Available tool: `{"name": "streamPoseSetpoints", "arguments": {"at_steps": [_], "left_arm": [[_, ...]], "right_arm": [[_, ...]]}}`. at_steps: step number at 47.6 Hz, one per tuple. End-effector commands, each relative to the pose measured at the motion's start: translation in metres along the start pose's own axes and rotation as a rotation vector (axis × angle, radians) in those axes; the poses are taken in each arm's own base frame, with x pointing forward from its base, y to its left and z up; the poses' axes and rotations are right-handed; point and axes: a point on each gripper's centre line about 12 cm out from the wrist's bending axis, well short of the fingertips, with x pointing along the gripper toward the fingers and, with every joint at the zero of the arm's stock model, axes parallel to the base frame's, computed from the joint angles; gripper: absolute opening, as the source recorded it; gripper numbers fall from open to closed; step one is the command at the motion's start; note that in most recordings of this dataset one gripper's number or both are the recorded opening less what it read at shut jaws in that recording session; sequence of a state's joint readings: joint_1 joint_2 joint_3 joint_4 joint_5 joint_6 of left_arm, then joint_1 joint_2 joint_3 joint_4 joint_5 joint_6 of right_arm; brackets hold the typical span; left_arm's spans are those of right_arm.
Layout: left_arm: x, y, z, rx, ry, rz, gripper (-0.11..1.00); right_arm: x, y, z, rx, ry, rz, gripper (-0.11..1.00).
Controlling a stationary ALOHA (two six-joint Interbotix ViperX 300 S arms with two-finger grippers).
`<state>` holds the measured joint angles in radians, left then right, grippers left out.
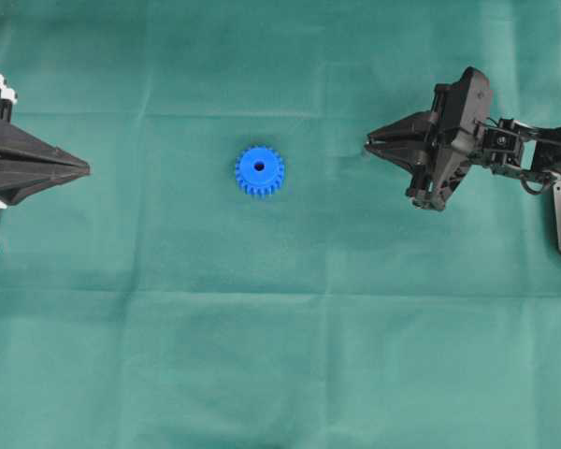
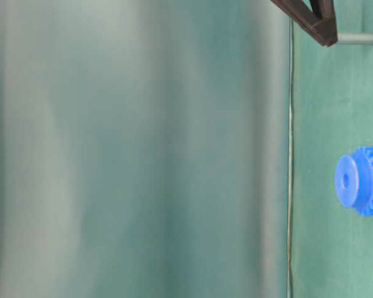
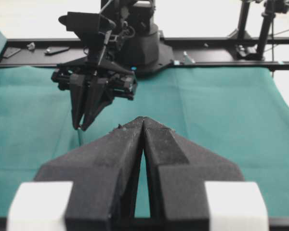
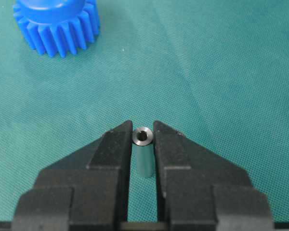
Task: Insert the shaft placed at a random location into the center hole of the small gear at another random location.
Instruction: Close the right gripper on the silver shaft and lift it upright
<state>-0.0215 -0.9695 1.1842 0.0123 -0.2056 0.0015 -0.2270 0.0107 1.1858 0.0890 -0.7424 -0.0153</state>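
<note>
The small blue gear (image 1: 259, 171) lies flat on the green cloth, hub up, with its dark center hole (image 1: 259, 166) showing. It also shows in the table-level view (image 2: 363, 180) and at the top left of the right wrist view (image 4: 55, 24). My right gripper (image 4: 143, 132) is shut on the shaft (image 4: 144, 154), a short silvery pin held upright between the fingertips. In the overhead view the right gripper (image 1: 369, 143) is well to the right of the gear. The shaft (image 2: 357, 38) sticks out below the tips. My left gripper (image 1: 86, 169) is shut and empty, far left of the gear.
The green cloth (image 1: 280, 355) covers the table and has shallow creases. The right arm's base and a black frame rail (image 3: 221, 43) stand at the table's far edge in the left wrist view.
</note>
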Motion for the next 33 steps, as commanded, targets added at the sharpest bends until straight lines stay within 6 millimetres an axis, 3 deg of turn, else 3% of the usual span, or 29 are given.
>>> {"name": "streamPoseSetpoints", "arguments": {"at_steps": [1, 15, 33], "left_arm": [[0.002, 0.0, 0.008, 0.0, -0.017, 0.001, 0.0], [0.002, 0.0, 0.008, -0.003, -0.015, 0.001, 0.0], [0.003, 0.0, 0.007, -0.003, -0.012, 0.001, 0.0]], "right_arm": [[0.002, -0.001, 0.009, 0.002, -0.034, -0.003, 0.13], [-0.001, 0.0, 0.018, 0.007, -0.041, 0.001, 0.13], [-0.023, 0.003, 0.064, -0.006, -0.101, 0.018, 0.13]]}}
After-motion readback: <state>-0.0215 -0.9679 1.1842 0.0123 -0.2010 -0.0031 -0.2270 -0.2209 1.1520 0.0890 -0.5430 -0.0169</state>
